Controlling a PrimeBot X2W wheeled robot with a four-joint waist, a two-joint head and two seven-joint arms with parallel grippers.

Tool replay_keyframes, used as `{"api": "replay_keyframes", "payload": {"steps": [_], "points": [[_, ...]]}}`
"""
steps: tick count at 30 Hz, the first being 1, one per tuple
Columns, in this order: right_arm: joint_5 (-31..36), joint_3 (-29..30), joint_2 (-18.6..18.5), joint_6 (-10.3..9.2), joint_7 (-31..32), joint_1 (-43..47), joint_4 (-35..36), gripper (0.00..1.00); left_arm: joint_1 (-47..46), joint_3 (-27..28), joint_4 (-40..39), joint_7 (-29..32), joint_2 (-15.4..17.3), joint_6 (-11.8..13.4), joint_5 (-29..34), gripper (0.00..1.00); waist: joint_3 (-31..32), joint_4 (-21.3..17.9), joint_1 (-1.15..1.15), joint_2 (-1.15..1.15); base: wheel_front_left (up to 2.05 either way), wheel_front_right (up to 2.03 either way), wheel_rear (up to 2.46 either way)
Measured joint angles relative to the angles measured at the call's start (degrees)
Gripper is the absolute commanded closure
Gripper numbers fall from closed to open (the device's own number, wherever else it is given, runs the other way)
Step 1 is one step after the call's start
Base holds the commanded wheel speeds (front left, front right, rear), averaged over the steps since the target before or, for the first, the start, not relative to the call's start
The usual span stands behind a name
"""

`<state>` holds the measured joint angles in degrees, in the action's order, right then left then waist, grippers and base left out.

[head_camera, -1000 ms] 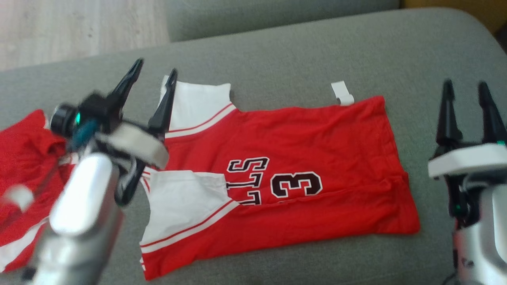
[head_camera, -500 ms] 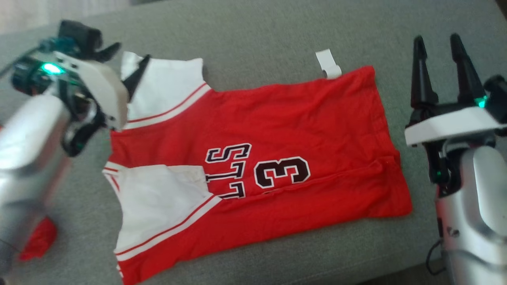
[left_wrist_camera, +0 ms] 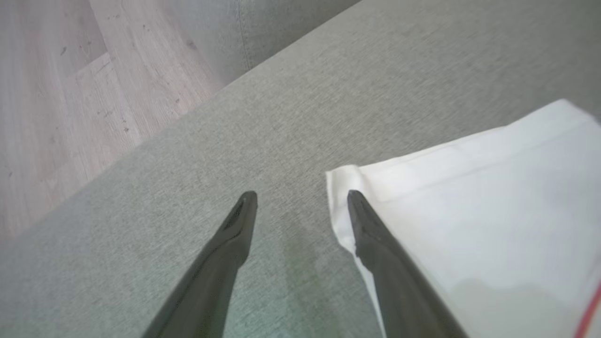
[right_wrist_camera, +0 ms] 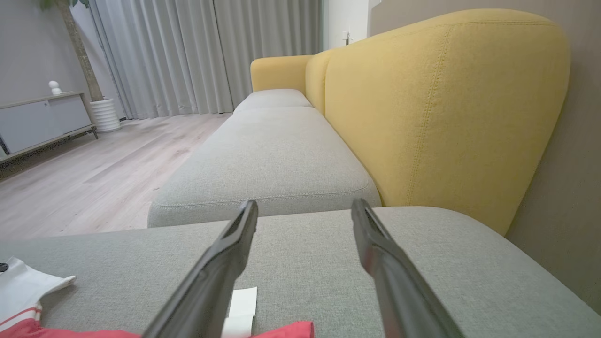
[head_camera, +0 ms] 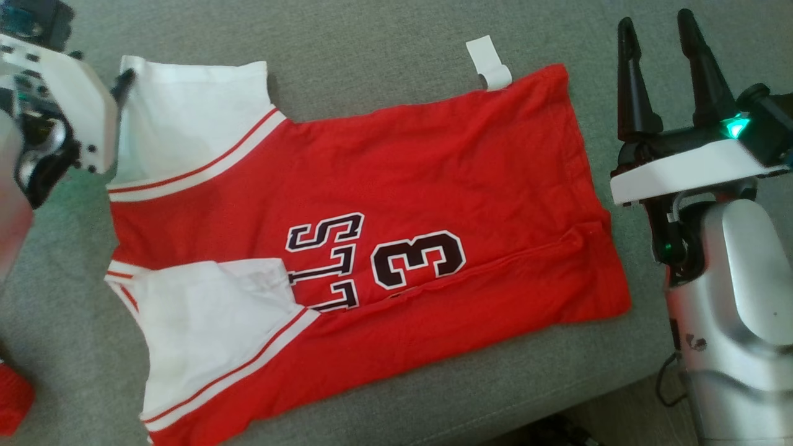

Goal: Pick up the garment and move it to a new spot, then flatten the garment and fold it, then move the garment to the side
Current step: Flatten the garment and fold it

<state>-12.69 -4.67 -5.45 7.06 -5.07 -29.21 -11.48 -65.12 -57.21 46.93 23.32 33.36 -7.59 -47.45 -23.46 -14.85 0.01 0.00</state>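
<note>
The jersey [head_camera: 372, 204] lies spread on the grey sofa [head_camera: 384, 37], red with white shoulder panels. It lies sideways before the robot, shoulders to its left and hem to its right. A black "3" and some letters face up near the middle. A long crease runs through the red cloth on the near side, from below the number out to the hem. A small white tag [head_camera: 489, 62] sticks out from the far edge, close to the hem corner.

The left hand [left_wrist_camera: 303, 197] is at the far shoulder corner with its fingers apart. One finger sits over the edge of the white panel and the other over bare sofa. I cannot tell whether either tip touches the cloth.

The right hand [head_camera: 655, 18] is off to the hem side, just clear of the jersey. Its fingers are apart and hold nothing, and they point away from the robot.

A scrap of other red cloth [head_camera: 12, 396] shows at the sofa's left end. Beyond are a yellow backrest [right_wrist_camera: 446, 108] and pale wood floor [left_wrist_camera: 70, 94].
</note>
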Motion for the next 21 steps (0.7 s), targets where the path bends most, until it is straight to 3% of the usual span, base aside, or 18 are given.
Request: {"api": "replay_keyframes", "payload": {"steps": [7,21], "points": [[0.0,-0.03,-0.01,0.0,-0.05,-0.24,-0.21,0.0,-1.73,-2.13,2.48,1.34,-0.19,0.0,-2.27,0.0,-0.81,-0.94,0.0,0.0,0.0,0.0,0.0],[0.0,0.09,-0.01,0.0,-0.04,-0.24,-1.07,0.0,-2.94,-6.0,-0.16,3.07,-0.3,0.0,-10.87,0.0,-0.91,-0.72,-0.01,0.0,0.0,0.0,0.0]]}}
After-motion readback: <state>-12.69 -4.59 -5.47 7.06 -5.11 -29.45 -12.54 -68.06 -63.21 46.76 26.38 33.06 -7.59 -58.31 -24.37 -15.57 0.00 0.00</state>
